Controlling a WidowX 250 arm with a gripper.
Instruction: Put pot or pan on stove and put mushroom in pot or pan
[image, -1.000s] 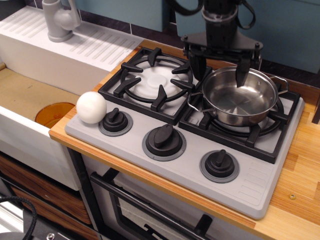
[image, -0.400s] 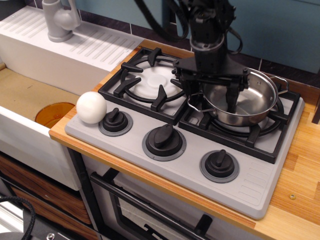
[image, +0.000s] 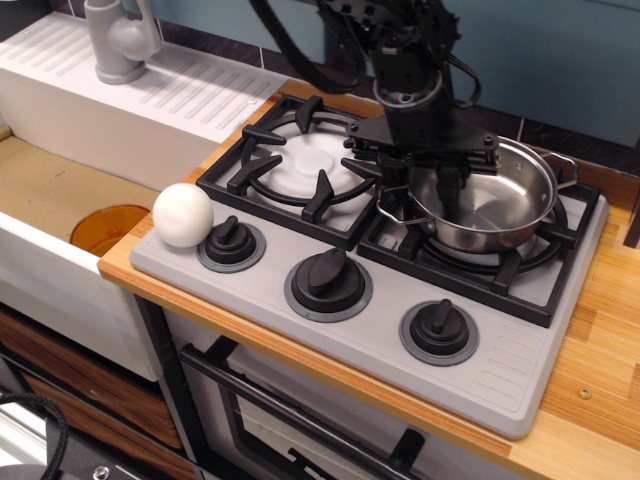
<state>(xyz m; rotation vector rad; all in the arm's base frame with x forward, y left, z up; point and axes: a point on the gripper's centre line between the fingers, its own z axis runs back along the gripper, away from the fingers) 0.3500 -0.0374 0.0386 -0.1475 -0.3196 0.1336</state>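
No words or labels can be read anywhere. The black robot hand (image: 425, 185) hangs at the left rim of the small shiny steel pot with loop handles (image: 490, 205). One finger (image: 447, 192) dips inside the pot. The other finger is hard to see, so I cannot tell if the hand is pinching the rim or is apart. The pot sits on the right burner of the grey toy stove with black grates and three round knobs (image: 500, 365). The smooth white ball-shaped mushroom (image: 183, 215) rests at the stove's 9 o'clock edge, on the grey top, just beside the left knob (image: 231, 243).
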